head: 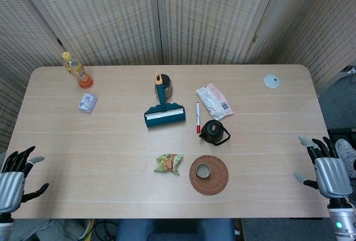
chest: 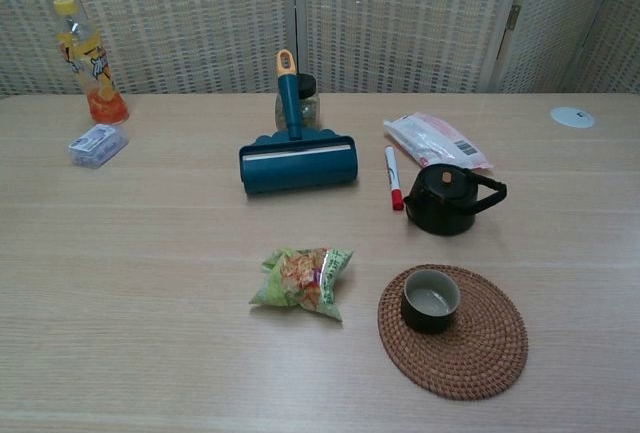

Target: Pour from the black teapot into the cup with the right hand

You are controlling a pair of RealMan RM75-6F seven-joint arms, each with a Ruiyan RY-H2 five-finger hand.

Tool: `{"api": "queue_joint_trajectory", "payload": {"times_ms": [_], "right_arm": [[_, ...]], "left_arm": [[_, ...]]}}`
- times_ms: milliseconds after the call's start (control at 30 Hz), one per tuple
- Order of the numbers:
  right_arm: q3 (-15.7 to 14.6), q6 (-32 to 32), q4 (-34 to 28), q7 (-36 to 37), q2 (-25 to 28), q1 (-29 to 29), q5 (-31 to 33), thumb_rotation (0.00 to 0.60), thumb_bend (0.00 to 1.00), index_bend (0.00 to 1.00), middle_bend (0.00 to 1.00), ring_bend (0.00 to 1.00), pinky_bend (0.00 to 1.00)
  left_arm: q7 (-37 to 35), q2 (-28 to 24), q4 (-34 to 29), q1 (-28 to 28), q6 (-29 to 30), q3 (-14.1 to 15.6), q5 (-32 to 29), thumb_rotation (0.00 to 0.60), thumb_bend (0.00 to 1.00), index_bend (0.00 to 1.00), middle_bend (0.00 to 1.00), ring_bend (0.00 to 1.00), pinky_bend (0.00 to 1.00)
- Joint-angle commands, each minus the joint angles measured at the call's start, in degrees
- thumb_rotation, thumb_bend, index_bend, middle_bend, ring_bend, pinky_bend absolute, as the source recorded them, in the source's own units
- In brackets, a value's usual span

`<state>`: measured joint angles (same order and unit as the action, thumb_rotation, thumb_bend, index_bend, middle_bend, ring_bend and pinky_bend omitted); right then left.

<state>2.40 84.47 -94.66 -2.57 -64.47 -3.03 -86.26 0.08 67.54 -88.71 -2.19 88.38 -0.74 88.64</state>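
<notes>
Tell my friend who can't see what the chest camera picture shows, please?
A black teapot stands on a wooden table, just behind a dark cup on a round woven mat. Nearby lie a snack bag, red marker and lint roller.

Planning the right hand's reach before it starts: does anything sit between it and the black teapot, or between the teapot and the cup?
Nothing visible does. Bare table lies between the right hand and the black teapot. The cup on its woven coaster stands just in front of the teapot, with no object between.
</notes>
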Motion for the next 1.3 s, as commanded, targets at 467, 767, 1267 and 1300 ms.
{"api": "queue_joint_trajectory", "payload": {"times_ms": [467, 767, 1267, 1300], "right_arm": [[0.0, -1.6, -1.0, -1.7, 0.1, -1.9, -2.0, 0.600, 0.00, 0.15, 0.27, 0.14, 0.08], [1.2, -6.6, -4.1, -5.2, 1.1, -6.4, -2.9, 0.600, 0.00, 0.31, 0.34, 0.19, 0.06], [4.6, -20.3, -4.5, -6.6, -1.9, -17.2, 1.8, 0.600, 0.00, 0.40, 0.41, 0.32, 0.06], [4.7, -21.0, -4.3, -6.8, -2.3, -17.8, 2.1, 0.600, 0.00, 0.40, 0.41, 0.33, 0.06]], "left_arm": [[-0.1, -0.3, -0.2, 0.2, 0.2, 0.1, 0.0, 0.600, 0.18, 0.28, 0.09, 0.12, 0.04], [-0.2, -0.1, 0.0, 0.3, 0.3, 0.1, 0.1, 0.600, 0.18, 0.28, 0.09, 0.12, 0.04], [-0.6, 0.3, 0.6, 0.6, 0.6, 0.1, -0.1, 0.600, 0.18, 0.28, 0.09, 0.12, 0.04], [-0.6, 0.3, 0.6, 0.6, 0.7, 0.1, -0.1, 0.600, 0.18, 0.28, 0.09, 0.12, 0.04]]}}
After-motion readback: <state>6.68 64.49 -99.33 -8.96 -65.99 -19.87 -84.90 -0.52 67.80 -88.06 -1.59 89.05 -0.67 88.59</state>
